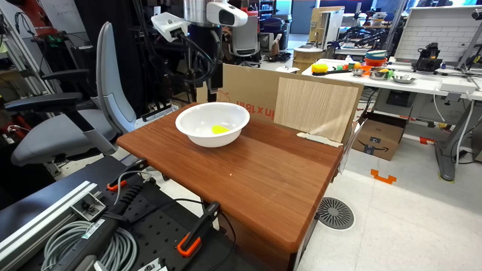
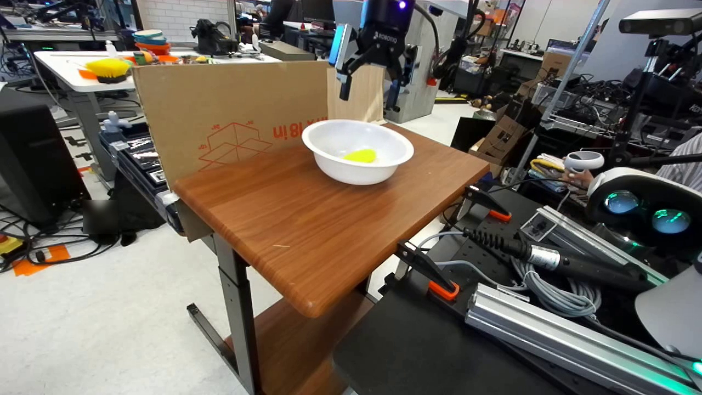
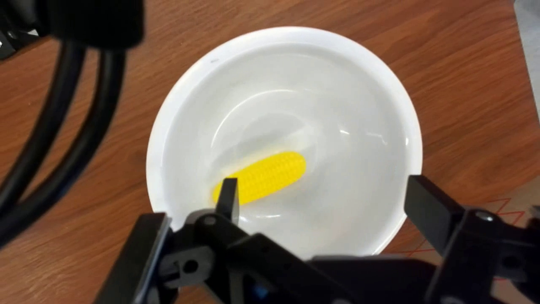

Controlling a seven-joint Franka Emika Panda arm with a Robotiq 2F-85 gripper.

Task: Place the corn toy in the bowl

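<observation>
The yellow corn toy (image 3: 272, 174) lies on its side on the bottom of the white bowl (image 3: 358, 101). It also shows inside the bowl in both exterior views, as a small yellow shape (image 1: 219, 129) (image 2: 361, 156). The bowl (image 1: 211, 141) (image 2: 351, 174) stands upright on the brown table. My gripper (image 2: 368, 101) is above the bowl, apart from it, pointing down. Its fingers are wide apart with nothing between them in the wrist view (image 3: 322, 178). There the left finger covers a little of the corn toy, and the gripper body hides the bowl's near rim.
The brown wooden table (image 1: 256, 173) bears the bowl near its back edge. A cardboard panel (image 2: 236, 104) stands upright along the back of the table. Black clamps with orange ends (image 1: 199, 229) grip the edge of the black platform in front of the table. A grey chair (image 1: 75, 128) stands beside the table.
</observation>
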